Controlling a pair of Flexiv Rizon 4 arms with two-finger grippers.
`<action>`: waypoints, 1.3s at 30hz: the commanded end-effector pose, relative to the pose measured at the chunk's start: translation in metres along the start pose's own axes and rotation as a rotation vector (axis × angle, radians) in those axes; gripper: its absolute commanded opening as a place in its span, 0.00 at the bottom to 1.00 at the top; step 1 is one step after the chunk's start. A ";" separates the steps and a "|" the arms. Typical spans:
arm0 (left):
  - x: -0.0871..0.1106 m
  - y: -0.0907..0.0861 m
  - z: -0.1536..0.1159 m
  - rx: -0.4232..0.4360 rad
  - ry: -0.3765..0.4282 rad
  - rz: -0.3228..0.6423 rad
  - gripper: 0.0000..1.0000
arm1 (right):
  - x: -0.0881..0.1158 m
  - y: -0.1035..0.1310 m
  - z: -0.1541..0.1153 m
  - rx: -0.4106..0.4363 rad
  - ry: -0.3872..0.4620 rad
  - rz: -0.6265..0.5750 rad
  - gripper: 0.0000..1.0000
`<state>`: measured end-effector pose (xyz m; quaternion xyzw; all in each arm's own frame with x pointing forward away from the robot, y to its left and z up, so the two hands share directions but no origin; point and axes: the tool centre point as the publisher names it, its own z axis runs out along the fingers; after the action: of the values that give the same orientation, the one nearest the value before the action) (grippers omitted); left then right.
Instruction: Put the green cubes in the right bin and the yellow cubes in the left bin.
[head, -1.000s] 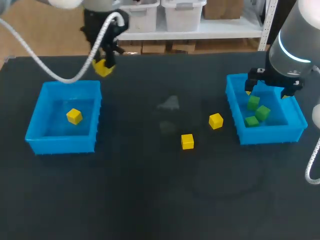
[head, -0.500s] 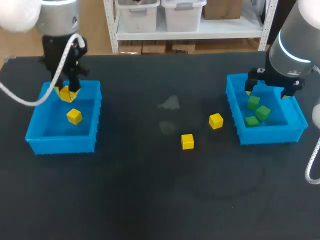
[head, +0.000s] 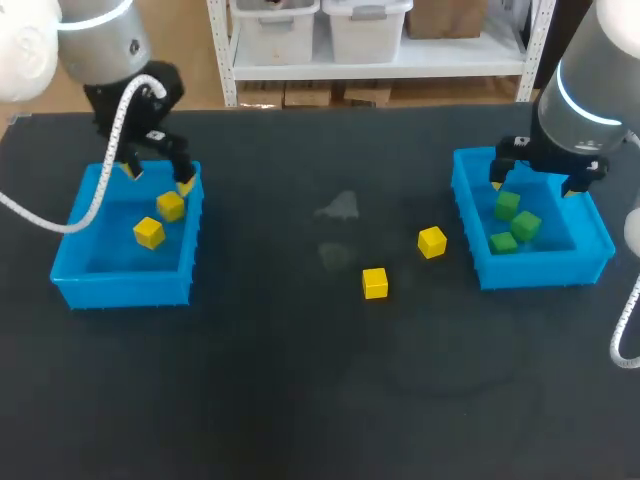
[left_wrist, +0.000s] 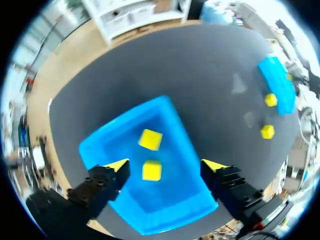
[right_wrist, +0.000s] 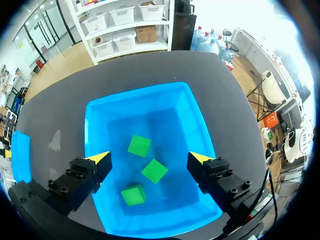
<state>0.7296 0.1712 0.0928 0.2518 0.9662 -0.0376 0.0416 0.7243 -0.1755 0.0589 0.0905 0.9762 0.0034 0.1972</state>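
Now the left claw (head: 159, 178) is hovering over the far side of the left bin (head: 70, 250), its fingers standing wide apart and gripping nothing. Inside that bin the farther yellow cube (head: 171, 206) is sitting just below the claw, and the nearer yellow cube (head: 149, 232) is lying close beside it, toward the bin's middle. Out on the dark counter (head: 300, 380) the loose yellow cube (head: 432, 241) is resting near the right bin (head: 470, 225) but apart from its wall, while the middle yellow cube (head: 375, 282) is lying a little nearer the counter's centre. The right claw (head: 536, 185) is hanging above the right bin, likewise spread wide and empty. Beneath it the far green cube (head: 507, 205), the middle green cube (head: 526, 225) and the near green cube (head: 503, 242) are clustering on the bin's floor
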 end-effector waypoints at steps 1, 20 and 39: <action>-0.007 -0.026 -0.012 0.012 -0.102 0.087 1.00 | 0.001 -0.001 0.000 0.000 -0.004 0.001 1.00; -0.026 -0.164 -0.028 0.131 -0.083 0.635 1.00 | 0.001 -0.001 0.000 0.000 -0.004 0.001 1.00; -0.021 -0.236 0.004 0.129 -0.025 0.855 1.00 | 0.001 -0.001 0.000 0.000 -0.004 0.001 1.00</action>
<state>0.6320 -0.0327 0.1106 0.6306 0.7694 -0.0882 0.0514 0.7243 -0.1756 0.0590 0.0905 0.9762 0.0033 0.1972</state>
